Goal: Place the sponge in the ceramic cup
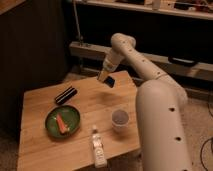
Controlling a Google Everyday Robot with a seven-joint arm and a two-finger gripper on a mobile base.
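Observation:
My gripper (104, 77) hangs over the far edge of the wooden table (42, 155), at the end of the white arm reaching in from the right. It is shut on the sponge (109, 80), a small deep blue pad held in the air just below the fingers. The ceramic cup (120, 119), pale with a dark inside, stands upright on the table near the right edge. It is well in front of the gripper and slightly right of it, beside the arm's thick lower link.
A green round plate (63, 120) holding an orange piece lies at the front left. A black ribbed bar (65, 95) lies behind the plate. A small white bottle (97, 147) lies near the front edge. The arm's big white link (162, 125) stands along the table's right side.

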